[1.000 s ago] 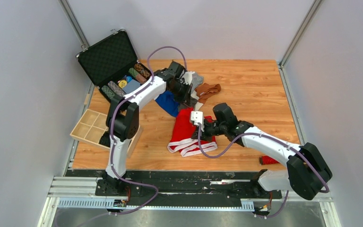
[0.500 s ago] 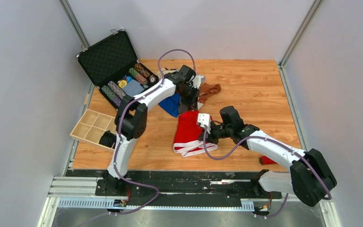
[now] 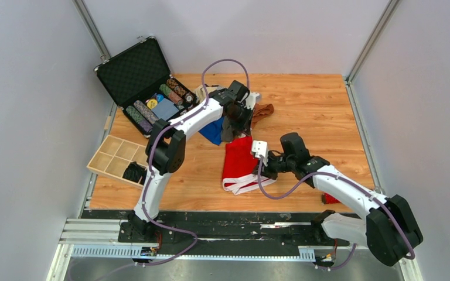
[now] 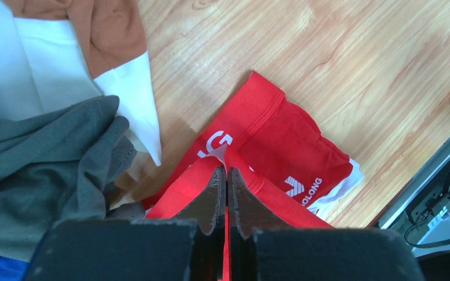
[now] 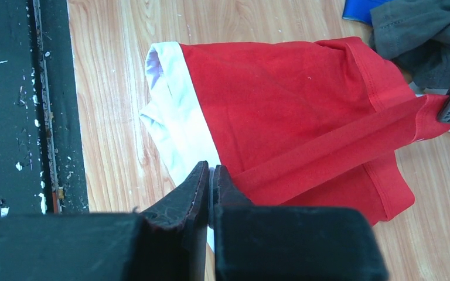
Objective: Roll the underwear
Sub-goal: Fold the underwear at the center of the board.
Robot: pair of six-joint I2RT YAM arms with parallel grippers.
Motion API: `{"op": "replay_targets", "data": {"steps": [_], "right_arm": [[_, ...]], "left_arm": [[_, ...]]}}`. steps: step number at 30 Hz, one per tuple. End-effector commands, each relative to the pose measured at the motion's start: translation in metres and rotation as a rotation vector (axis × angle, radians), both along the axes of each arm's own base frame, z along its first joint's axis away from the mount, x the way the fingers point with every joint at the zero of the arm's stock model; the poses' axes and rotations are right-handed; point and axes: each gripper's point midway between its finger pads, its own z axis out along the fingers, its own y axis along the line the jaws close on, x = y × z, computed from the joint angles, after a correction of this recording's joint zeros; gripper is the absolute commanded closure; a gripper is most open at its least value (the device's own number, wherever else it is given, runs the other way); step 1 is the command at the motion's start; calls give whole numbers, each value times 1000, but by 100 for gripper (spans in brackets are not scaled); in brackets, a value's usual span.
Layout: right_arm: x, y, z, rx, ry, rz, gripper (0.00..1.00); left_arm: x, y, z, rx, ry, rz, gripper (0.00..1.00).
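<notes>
**Task status: early stage, no roll started on the garment in hand.**

1. At the far left, an open black case [image 3: 132, 73] is holding poker chips [image 3: 142, 110]. These are not part of the task.
2. Near the left edge, a wooden divided tray [image 3: 112, 155] is carrying a dark bundle [image 3: 132, 172] in one near compartment. It cannot be told whether this is a finished roll.
3. On the far centre of the surface [image 3: 316, 117], a loose pile is waiting: a blue garment [image 3: 212, 132], a grey garment [image 4: 41, 152], a pale cloth [image 4: 47, 64] and a brown garment [image 4: 102, 29]. All are lying crumpled and overlapping, and none is rolled.
4. The left tool [image 4: 227, 171] is clenched on a far hem of the red underwear [image 3: 238, 161], beside the grey garment. A ridge of red cloth is running from this pinch.
5. The red underwear is lying mostly flat at the centre of the surface, between the two arms. Its white waistband [image 5: 170, 111] is facing the near edge.
6. The right tool [image 5: 210, 168] is clenched on the near right edge, where the waistband is meeting the red cloth.

**Assessment:** the two tools are holding opposite edges, so the garment is probably being spread or straightened before rolling. The roll itself is not yet begun. The red pair and every garment in the pile are awaiting rolling.
</notes>
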Motion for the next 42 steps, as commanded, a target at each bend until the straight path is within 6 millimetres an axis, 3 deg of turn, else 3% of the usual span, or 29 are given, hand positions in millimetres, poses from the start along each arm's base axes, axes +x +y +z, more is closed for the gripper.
{"op": "replay_targets", "data": {"steps": [1,6,11,22,27,31,34,42], "right_arm": [[-1,3,26,46,-7,10,100],[-3,10,60,102,-8,28,100],[-1,15,85,130,-11,27,100],[1,6,97,108,-44,-16,100],[-3,0,77,71,-12,-32,100],[-10,10,66,90,67,5,100],[-8,23,64,109,107,27,100],[-18,87,78,122,110,182,100]], "left_arm": [[25,-11,34,-58,-117,24,100],[26,-13,56,-93,-141,31,100],[26,-12,66,-103,-155,35,100],[36,-23,101,-175,-218,44,100],[34,-18,90,-149,-199,44,100],[25,-6,74,-125,-141,46,100],[23,14,60,-105,-92,66,100],[24,82,73,-109,-60,123,100]]}}
